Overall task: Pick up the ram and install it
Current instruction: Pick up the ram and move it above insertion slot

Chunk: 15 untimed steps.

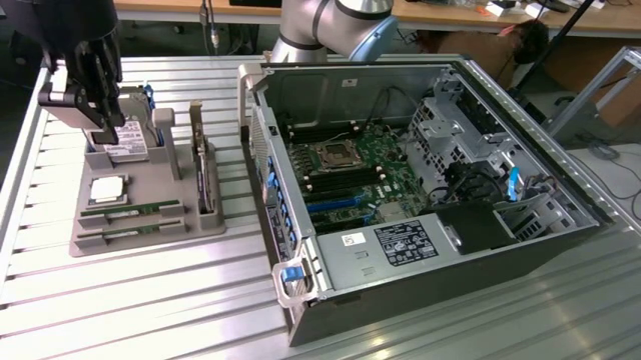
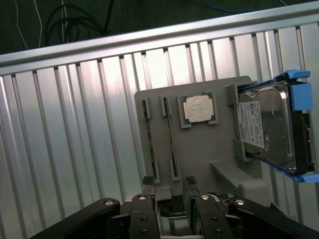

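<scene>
Here, the grey tray (image 2: 199,149) holds two ram sticks (image 2: 148,139), while the pincer (image 2: 169,183) hangs released.

The desk (image 1: 150,300) is ribbed bare metal, smooth and shiny. The holder (image 2: 199,149) is matt grey plastic, the ram (image 1: 130,208) dull green circuit board. The hard drive (image 2: 269,124) has a glossy metal face, probably a paper label, and blue plastic rails.
</scene>
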Motion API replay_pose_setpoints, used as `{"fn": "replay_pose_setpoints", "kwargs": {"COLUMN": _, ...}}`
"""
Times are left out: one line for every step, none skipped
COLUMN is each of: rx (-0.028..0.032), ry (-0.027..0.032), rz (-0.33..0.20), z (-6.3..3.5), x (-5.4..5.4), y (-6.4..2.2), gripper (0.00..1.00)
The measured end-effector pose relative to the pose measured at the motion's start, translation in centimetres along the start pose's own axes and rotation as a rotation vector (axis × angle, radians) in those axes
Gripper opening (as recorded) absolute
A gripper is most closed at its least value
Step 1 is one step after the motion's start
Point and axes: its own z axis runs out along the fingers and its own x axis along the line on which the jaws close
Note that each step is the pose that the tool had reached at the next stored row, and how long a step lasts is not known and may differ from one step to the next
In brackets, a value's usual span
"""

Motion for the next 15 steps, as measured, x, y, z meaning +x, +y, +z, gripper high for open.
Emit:
{"fn": "replay_pose_setpoints", "kwargs": {"rx": 0.0001, "ry": -0.0001, "rz": 0.0, "z": 0.05, "x": 0.0, "y": 0.0, "gripper": 0.36}}
{"fn": "replay_pose_setpoints", "kwargs": {"rx": 0.0, "ry": 0.0, "rz": 0.0, "z": 0.1, "x": 0.0, "y": 0.0, "gripper": 0.36}}
{"fn": "replay_pose_setpoints", "kwargs": {"rx": 0.0, "ry": 0.0, "rz": 0.0, "z": 0.13, "x": 0.0, "y": 0.0, "gripper": 0.36}}
{"fn": "replay_pose_setpoints", "kwargs": {"rx": 0.0001, "ry": -0.0001, "rz": 0.0, "z": 0.17, "x": 0.0, "y": 0.0, "gripper": 0.36}}
{"fn": "replay_pose_setpoints", "kwargs": {"rx": 0.0001, "ry": -0.0001, "rz": 0.0, "z": 0.19, "x": 0.0, "y": 0.0, "gripper": 0.36}}
{"fn": "replay_pose_setpoints", "kwargs": {"rx": 0.0, "ry": 0.0, "rz": 0.0, "z": 0.22, "x": 0.0, "y": 0.0, "gripper": 0.36}}
{"fn": "replay_pose_setpoints", "kwargs": {"rx": 0.0, "ry": 0.0, "rz": 0.0, "z": 0.24, "x": 0.0, "y": 0.0, "gripper": 0.36}}
{"fn": "replay_pose_setpoints", "kwargs": {"rx": 0.0, "ry": 0.0, "rz": -0.001, "z": 0.26, "x": 0.0, "y": 0.0, "gripper": 0.36}}
{"fn": "replay_pose_setpoints", "kwargs": {"rx": 0.0, "ry": 0.0, "rz": -0.001, "z": 0.32, "x": 0.0, "y": -0.01, "gripper": 0.36}}
{"fn": "replay_pose_setpoints", "kwargs": {"rx": 0.0, "ry": 0.0, "rz": -0.001, "z": 0.39, "x": 0.0, "y": -0.01, "gripper": 0.36}}
{"fn": "replay_pose_setpoints", "kwargs": {"rx": 0.0, "ry": 0.0, "rz": -0.001, "z": 0.44, "x": 0.0, "y": -0.01, "gripper": 0.36}}
{"fn": "replay_pose_setpoints", "kwargs": {"rx": 0.0001, "ry": -0.0001, "rz": -0.001, "z": 0.48, "x": 0.0, "y": -0.01, "gripper": 0.36}}
{"fn": "replay_pose_setpoints", "kwargs": {"rx": 0.0, "ry": 0.0, "rz": -0.001, "z": 0.52, "x": -0.01, "y": -0.01, "gripper": 0.36}}
{"fn": "replay_pose_setpoints", "kwargs": {"rx": 0.0, "ry": 0.0, "rz": -0.001, "z": 0.58, "x": -0.01, "y": -0.01, "gripper": 0.36}}
{"fn": "replay_pose_setpoints", "kwargs": {"rx": 0.0001, "ry": 0.0, "rz": -0.001, "z": 0.63, "x": -0.01, "y": -0.01, "gripper": 0.36}}
